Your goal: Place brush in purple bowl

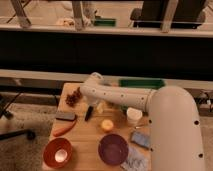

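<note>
The brush [88, 115] is a slim black stick lying on the wooden table [85, 137], just right of a flat grey block. My gripper [94, 102] hangs from the white arm's bent wrist directly above the brush's far end and is open; it is mostly hidden under the arm. The purple bowl [112, 149] sits near the table's front edge, to the right of and nearer than the brush, with nothing visible inside it.
A grey block [65, 116] and an orange carrot-like piece [65, 129] lie left of the brush. An orange-red bowl [57, 152] stands front left. A yellow item [106, 125], white cup [133, 116], blue packet [141, 139], reddish cluster [74, 97] and green tray [141, 84] surround the arm.
</note>
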Available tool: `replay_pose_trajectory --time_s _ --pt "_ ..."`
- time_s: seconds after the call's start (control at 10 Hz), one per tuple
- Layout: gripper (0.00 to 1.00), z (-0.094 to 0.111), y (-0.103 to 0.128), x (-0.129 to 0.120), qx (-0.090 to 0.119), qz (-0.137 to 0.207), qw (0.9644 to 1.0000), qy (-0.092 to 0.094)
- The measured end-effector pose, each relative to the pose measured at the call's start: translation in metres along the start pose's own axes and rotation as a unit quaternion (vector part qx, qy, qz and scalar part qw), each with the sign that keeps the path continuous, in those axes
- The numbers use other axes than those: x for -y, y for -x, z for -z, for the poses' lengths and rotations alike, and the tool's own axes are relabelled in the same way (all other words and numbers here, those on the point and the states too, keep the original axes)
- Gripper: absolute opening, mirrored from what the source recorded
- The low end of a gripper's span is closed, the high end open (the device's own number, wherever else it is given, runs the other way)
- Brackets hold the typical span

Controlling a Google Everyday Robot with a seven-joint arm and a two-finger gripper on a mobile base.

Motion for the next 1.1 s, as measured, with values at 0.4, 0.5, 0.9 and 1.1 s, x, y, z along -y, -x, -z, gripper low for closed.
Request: replay_pose_trajectory --time_s 0.4,0.5,0.9,1.1 --pt "0.80 -0.009 0.000 0.004 -0.011 0.003 0.9999 0.006" --pt "0.80 -0.010 -0.001 0.005 -0.012 0.003 0.9999 0.006" --pt "0.80 -0.016 -0.001 0.008 -0.018 0.006 0.9997 0.012" --pt "0.80 -0.020 -0.003 0.009 -0.022 0.008 0.9996 0.016"
